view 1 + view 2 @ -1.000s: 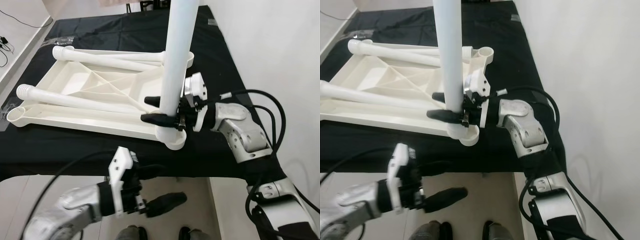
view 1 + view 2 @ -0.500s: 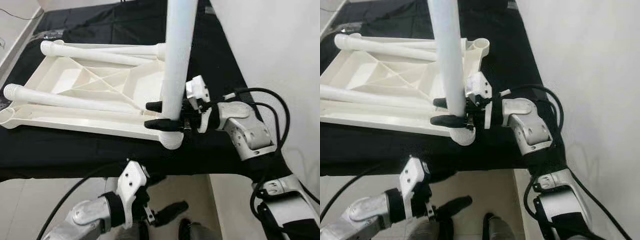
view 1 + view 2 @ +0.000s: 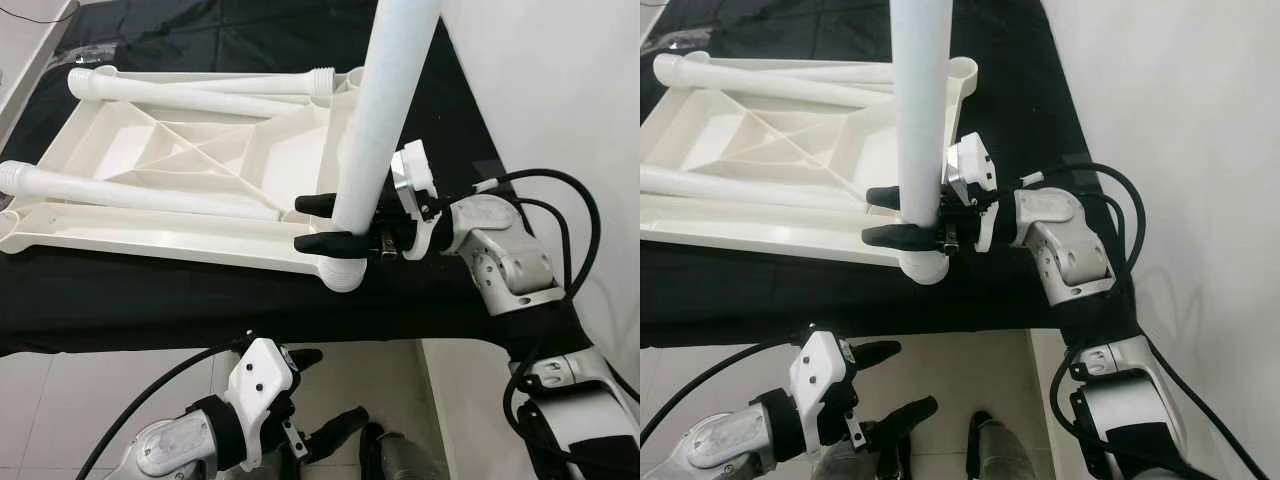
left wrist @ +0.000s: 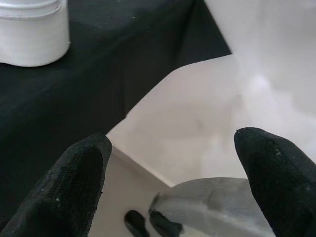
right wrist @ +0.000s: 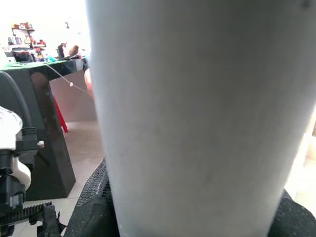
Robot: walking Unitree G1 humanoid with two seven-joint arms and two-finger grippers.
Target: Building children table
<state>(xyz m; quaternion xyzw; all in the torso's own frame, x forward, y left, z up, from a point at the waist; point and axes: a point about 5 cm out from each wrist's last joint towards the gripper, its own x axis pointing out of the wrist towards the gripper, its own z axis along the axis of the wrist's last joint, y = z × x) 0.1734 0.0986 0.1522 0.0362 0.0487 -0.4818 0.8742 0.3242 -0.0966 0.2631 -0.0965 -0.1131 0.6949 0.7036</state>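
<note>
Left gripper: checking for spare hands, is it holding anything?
No, the left gripper is open over the floor with nothing between its fingers.

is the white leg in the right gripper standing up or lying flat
Standing up. The white table leg rises from the corner socket of the upturned tabletop, with the right gripper shut around its base.

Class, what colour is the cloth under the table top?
Black cloth, clearest in the left eye view.

White plastic tabletop (image 3: 190,165) lying underside up, ribbed; three white legs (image 3: 140,192) lie across it. A fourth leg (image 3: 385,110) stands upright in the 5 o'clock corner socket (image 3: 343,272).
</note>
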